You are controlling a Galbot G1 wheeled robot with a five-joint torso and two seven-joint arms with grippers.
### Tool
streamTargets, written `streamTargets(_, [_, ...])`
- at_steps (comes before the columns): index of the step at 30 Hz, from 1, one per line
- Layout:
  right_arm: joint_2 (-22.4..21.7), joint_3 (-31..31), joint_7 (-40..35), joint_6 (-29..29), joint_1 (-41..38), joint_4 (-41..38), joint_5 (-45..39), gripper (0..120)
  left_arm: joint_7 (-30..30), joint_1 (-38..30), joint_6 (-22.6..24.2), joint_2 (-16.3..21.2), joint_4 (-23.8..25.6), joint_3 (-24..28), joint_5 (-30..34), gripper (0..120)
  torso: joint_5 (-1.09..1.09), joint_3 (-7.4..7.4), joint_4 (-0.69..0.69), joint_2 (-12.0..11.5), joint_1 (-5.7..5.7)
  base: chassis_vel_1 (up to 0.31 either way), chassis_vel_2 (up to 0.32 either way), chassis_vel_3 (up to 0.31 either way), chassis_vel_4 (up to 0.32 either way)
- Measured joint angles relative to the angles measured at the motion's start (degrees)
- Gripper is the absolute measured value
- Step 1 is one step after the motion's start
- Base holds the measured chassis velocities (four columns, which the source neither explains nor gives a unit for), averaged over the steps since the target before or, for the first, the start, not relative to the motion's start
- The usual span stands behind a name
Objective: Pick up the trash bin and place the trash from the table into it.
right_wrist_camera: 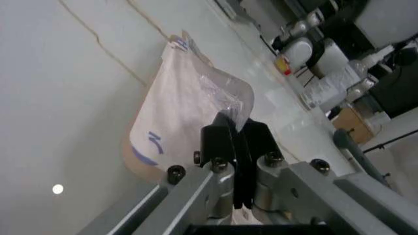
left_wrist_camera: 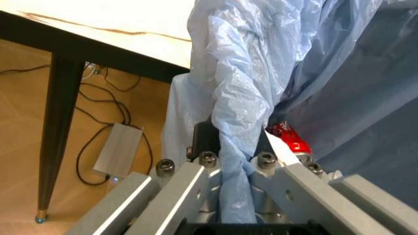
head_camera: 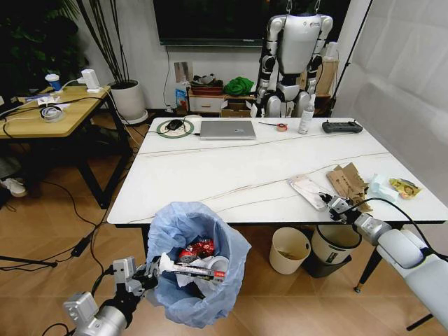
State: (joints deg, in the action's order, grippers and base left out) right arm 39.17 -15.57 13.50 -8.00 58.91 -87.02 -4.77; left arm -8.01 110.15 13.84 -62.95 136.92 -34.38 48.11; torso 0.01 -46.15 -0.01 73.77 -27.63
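Note:
The trash bin [head_camera: 196,262], lined with a crinkled light-blue bag, hangs in front of the table's [head_camera: 231,175] near edge. My left gripper [head_camera: 143,274] is shut on the bin's rim; the left wrist view shows its fingers [left_wrist_camera: 207,147] pinching the bag [left_wrist_camera: 235,98]. A crushed red can [head_camera: 198,250] [left_wrist_camera: 290,138] and white wrappers lie inside. At the table's front right, my right gripper [head_camera: 333,204] [right_wrist_camera: 235,142] is shut on the edge of the clear plastic packaging [head_camera: 308,190] [right_wrist_camera: 183,107], which lies flat. Torn brown cardboard [head_camera: 348,182] and a yellow wrapper [head_camera: 404,187] sit beside it.
A silver laptop [head_camera: 227,129], black controller [head_camera: 341,127], bottle [head_camera: 306,115] and tape roll [head_camera: 281,127] stand along the table's far side. A cream bin [head_camera: 289,250] and a black-rimmed white bin [head_camera: 334,245] sit under the table. A wooden desk [head_camera: 52,115] stands at the left.

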Motion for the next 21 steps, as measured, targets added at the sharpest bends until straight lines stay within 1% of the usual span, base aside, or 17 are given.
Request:
streamTargets(4, [-2.45, 0.03, 2.06, -1.13, -1.24, -6.51, -6.45, 0, -0.18, 0.21, 0.12, 0.40, 0.14, 0.19, 0.48, 0, -0.02, 0.00, 0.00, 0.00, 0.00, 0.000, 0.000, 0.000, 0.000])
streamTargets(6, [-2.99, 0.28, 2.55, -1.26, -1.61, -8.05, -7.86, 0, -0.21, 0.24, 0.15, 0.47, 0.18, 0.23, 0.57, 0, -0.04, 0.00, 0.00, 0.00, 0.00, 0.000, 0.000, 0.000, 0.000])
streamTargets(12, [-7.17, 4.90, 4.21, -1.38, -4.40, -22.16, -24.66, 0, -0.23, 0.86, 0.33, 0.62, 0.88, 0.23, 1.25, 0, -0.02, 0.00, 0.01, 0.00, 0.00, 0.000, 0.000, 0.000, 0.000])
streamTargets(13, [-7.17, 4.90, 4.21, -1.38, -4.40, -22.16, -24.66, 0, -0.23, 0.86, 0.33, 0.62, 0.88, 0.23, 1.25, 0, -0.02, 0.00, 0.01, 0.00, 0.00, 0.000, 0.000, 0.000, 0.000])
streamTargets(16, [-8.80, 7.36, 5.45, -0.95, -4.56, -29.38, -32.87, 0, -0.14, 0.89, 0.39, 0.37, 0.95, 0.43, 1.28, 0, -0.01, 0.00, 0.01, 0.00, 0.00, 0.000, 0.000, 0.000, 0.000])
streamTargets(19, [-9.94, 8.80, 7.26, -0.76, -4.10, -34.37, -38.15, 0, 0.07, 0.88, 0.46, -0.01, 0.99, 0.88, 1.14, 0, -0.03, 0.00, 0.00, 0.00, 0.00, 0.000, 0.000, 0.000, 0.000])
streamTargets(20, [-10.22, 9.16, 7.67, -0.43, -3.92, -36.17, -40.39, 0, 0.16, 0.88, 0.48, -0.11, 0.99, 1.02, 0.99, 0, 0.00, 0.00, 0.00, 0.00, 0.00, 0.000, 0.000, 0.000, 0.000])
streamTargets(21, [-10.22, 9.16, 7.67, -0.43, -3.92, -36.17, -40.39, 0, 0.16, 0.88, 0.48, -0.11, 0.99, 1.02, 0.99, 0, 0.00, 0.00, 0.00, 0.00, 0.00, 0.000, 0.000, 0.000, 0.000])
